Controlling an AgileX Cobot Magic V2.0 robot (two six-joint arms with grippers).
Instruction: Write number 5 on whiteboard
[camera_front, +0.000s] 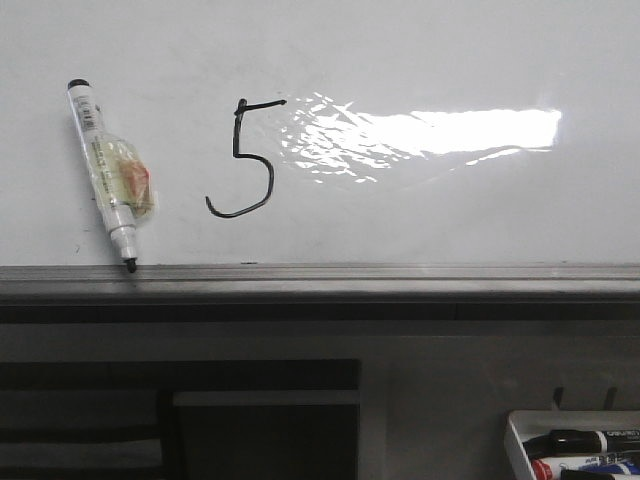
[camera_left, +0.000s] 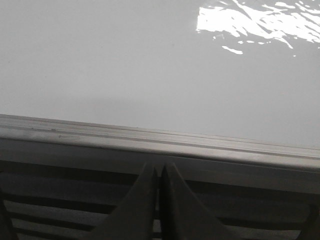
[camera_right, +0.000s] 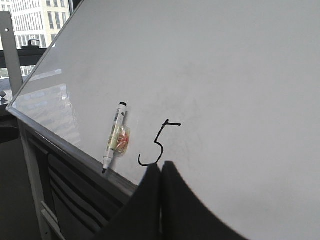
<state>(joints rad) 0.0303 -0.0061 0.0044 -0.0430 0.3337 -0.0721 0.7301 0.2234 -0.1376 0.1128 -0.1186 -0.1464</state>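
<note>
A black hand-drawn number 5 (camera_front: 245, 158) stands on the glossy whiteboard (camera_front: 450, 210), left of the bright reflection; it also shows in the right wrist view (camera_right: 159, 144). A white marker (camera_front: 108, 172) with tape wrapped round it leans on the board, uncapped tip down on the grey ledge (camera_front: 400, 275); it also shows in the right wrist view (camera_right: 114, 137). My left gripper (camera_left: 158, 167) is shut and empty, below the ledge (camera_left: 150, 137). My right gripper (camera_right: 160, 167) is shut and empty, in front of the board, near the 5. Neither gripper shows in the front view.
A small white tray (camera_front: 515, 440) with several markers sits at the lower right, below the ledge. Dark slatted panels (camera_front: 180, 415) lie under the board. In the right wrist view the board's left edge (camera_right: 40, 65) and a window with buildings show.
</note>
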